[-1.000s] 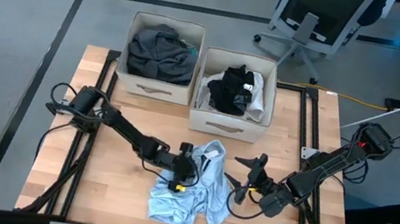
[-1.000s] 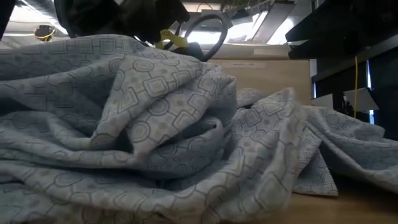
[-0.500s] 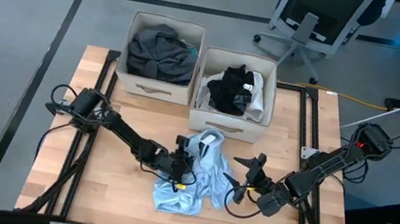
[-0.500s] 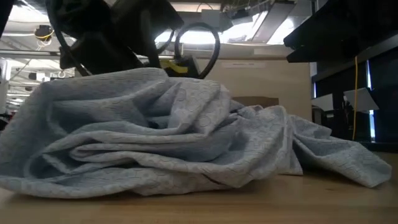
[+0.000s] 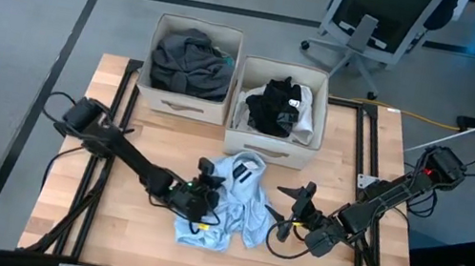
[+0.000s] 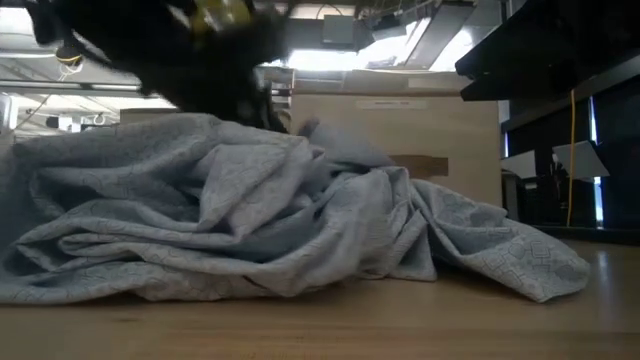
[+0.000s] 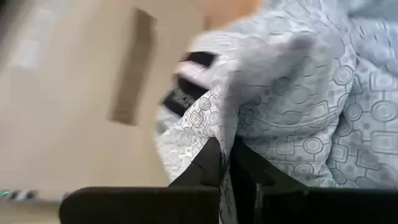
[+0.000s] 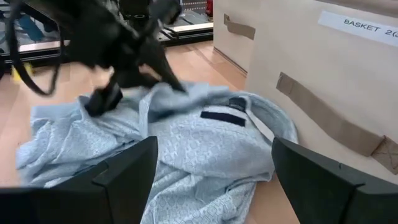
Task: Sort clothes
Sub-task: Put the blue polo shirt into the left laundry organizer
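Note:
A pale blue-grey patterned shirt (image 5: pixel 236 200) lies crumpled on the table in front of the two boxes. In the low view the shirt (image 6: pixel 280 220) is a heap resting on its lower folds. My left gripper (image 5: pixel 206 189) is at the shirt's left side, shut on its cloth. It shows from the right wrist as my left gripper (image 8: pixel 109 93). My right gripper (image 5: pixel 286 220) stands open just right of the shirt and holds nothing. The shirt (image 8: pixel 186 137) lies ahead of its spread fingers. My left gripper pinches a raised fold of the shirt (image 7: pixel 231 127) between its two fingers, not far from the collar's dark label (image 7: pixel 186 81). The fingers come slanting down from the table's left. The fold is lifted a little; the rest of the shirt lies slack on the table.
Two beige fabric boxes stand at the far side. The left box (image 5: pixel 160 54) holds dark grey clothes (image 5: pixel 194 60); the right box (image 5: pixel 240 105) holds black and white clothes (image 5: pixel 279 103). Bare wood shows at the table's left (image 5: pixel 104 178). An office chair (image 5: pixel 372 25) stands beyond the table.
My left gripper has taken hold of a fold of the shirt, then risen and rolled, moving slightly toward the table's left. The shirt has bunched up: its near part has been drawn away from the near edge, and its far part has moved nearer the boxes.

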Tool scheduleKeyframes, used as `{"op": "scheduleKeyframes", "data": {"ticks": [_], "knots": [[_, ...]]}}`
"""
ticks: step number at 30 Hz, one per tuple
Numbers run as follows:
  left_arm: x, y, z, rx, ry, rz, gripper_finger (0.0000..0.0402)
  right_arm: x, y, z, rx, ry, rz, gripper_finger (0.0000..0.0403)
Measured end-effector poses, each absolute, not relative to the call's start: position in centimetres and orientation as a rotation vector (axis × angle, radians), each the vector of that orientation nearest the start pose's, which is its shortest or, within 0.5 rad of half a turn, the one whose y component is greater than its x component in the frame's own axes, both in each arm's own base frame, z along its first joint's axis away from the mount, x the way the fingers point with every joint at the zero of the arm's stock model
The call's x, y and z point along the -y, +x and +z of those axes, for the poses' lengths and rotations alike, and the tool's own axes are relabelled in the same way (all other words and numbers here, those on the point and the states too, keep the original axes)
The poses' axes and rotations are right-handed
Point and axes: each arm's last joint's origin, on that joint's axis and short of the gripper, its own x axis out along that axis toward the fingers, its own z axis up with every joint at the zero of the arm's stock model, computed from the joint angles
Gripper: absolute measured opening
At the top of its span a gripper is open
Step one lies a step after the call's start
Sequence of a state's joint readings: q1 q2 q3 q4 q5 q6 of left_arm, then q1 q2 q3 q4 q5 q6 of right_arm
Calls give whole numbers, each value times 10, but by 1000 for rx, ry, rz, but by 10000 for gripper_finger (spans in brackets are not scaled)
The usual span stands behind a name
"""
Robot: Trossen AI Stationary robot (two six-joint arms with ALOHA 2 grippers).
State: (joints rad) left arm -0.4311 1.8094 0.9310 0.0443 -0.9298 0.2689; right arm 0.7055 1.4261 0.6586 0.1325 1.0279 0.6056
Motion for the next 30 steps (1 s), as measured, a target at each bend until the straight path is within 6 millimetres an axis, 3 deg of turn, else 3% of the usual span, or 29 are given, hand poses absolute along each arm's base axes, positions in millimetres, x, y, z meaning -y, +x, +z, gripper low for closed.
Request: {"op": "scheduleKeyframes", "data": {"ticks": [7,16,30], "knots": [[127,303,196,-618,802,462,1,-154,219,189,-298,107,-416,316],[127,282,241,-543,882,564,1,-154,219,189,-297,108,-416,316],[103,238,316,-423,846,657,1,-154,219,189,-296,108,-418,316]]}}
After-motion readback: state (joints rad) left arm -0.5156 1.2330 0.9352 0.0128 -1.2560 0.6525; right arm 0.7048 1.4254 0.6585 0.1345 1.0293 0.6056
